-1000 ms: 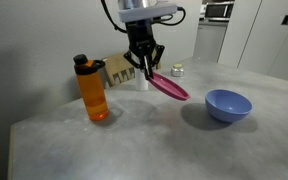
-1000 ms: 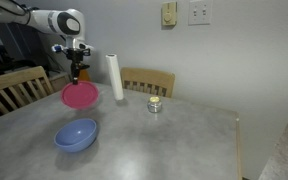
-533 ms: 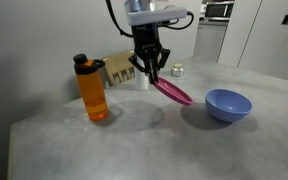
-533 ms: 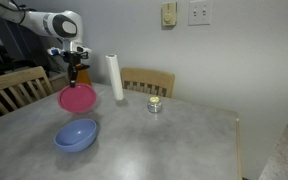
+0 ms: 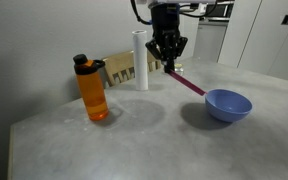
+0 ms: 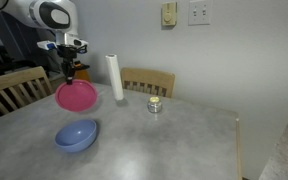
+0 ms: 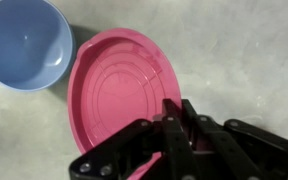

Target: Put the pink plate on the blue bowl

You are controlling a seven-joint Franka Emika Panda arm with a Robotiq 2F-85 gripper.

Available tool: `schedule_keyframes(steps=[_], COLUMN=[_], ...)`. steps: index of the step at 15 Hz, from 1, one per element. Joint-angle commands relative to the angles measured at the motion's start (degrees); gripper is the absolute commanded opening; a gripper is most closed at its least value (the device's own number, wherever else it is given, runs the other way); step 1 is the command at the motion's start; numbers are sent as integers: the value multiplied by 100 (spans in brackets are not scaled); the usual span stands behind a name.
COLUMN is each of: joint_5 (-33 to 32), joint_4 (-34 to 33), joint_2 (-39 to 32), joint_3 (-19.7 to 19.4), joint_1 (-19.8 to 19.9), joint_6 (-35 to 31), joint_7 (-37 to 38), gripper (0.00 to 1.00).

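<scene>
- Carrying the pink plate [image 6: 76, 96] well calls for centring it over the blue bowl [image 6: 75, 134] and levelling it before letting go, I judge; it hangs tilted in the air, higher than the bowl and off to one side.
- The claw [image 5: 169, 62] is clamped on the plate's rim.
- The bowl sits empty on the worktop [image 5: 134, 140]; the plate carries nothing.

We are holding our arm [image 6: 52, 14] bent over from above, wrist pointing straight down, and we are clamping our hand [image 5: 169, 67] closed on the pink plate [image 7: 124, 85] rim.
</scene>
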State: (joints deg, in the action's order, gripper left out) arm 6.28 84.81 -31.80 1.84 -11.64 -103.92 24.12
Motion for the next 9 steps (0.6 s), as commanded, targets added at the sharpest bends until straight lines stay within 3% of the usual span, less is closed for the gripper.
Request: schedule_keyframes(steps=[1,9], joint_5=[190,205], joint_4=[1175,2357], joint_2=[894,1761], joint_3=[74,-41], joint_1=[273,629], joint_6=[-151,43], joint_7=[-503,-701], gripper=[3,3])
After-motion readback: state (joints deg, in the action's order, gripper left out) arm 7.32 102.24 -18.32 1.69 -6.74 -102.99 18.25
